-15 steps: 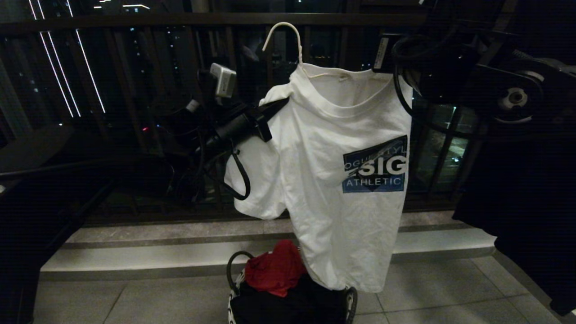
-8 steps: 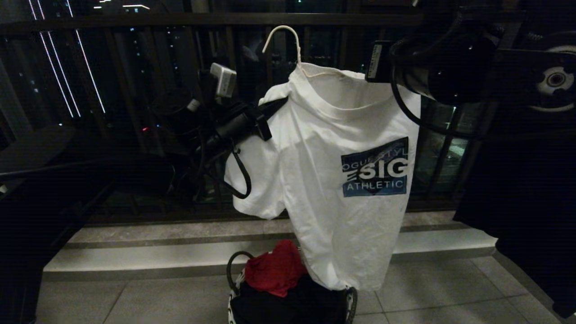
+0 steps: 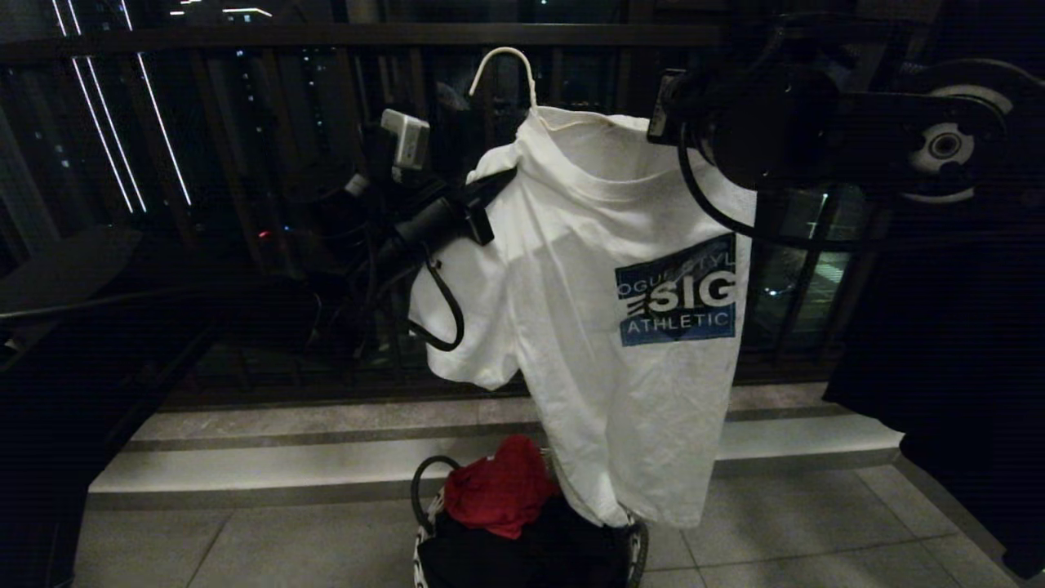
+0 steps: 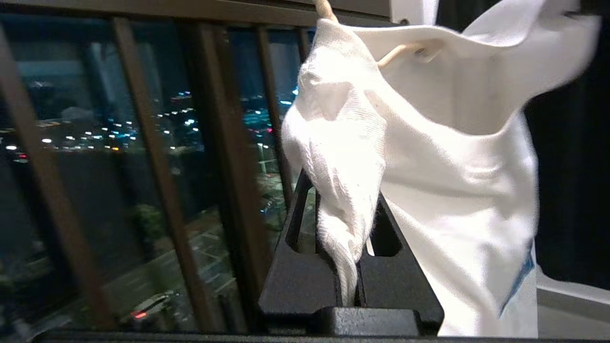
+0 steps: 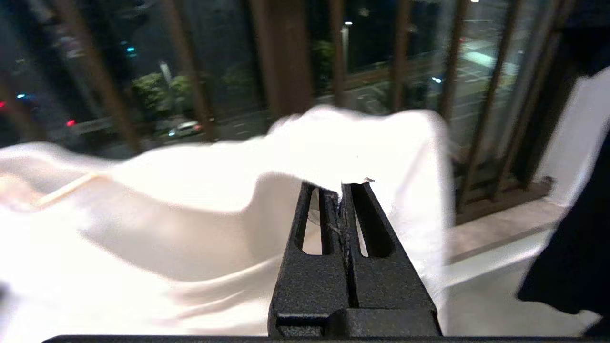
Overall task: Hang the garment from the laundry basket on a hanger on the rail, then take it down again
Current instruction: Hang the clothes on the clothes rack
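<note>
Night balcony, dark railing (image 3: pixel 245 37) behind. Head view: we've got the shirt (image 3: pixel 604 327) up in the air on the hanger (image 3: pixel 502 69), hem dangling over the basket (image 3: pixel 633 547); balcony rail in sight behind. Left wrist view: left gripper (image 4: pixel 350 267) is clamped on a bunched shoulder. Right wrist view: right gripper (image 5: pixel 340 200) is pinched on the other shoulder edge. We'd say it's mid-carry; next up is probably getting that hook over the rail.

Garment (image 3: pixel 604 327) hangs on hanger (image 3: pixel 500 69) above laundry basket (image 3: pixel 633 551), before balcony railing (image 3: pixel 245 34)
</note>
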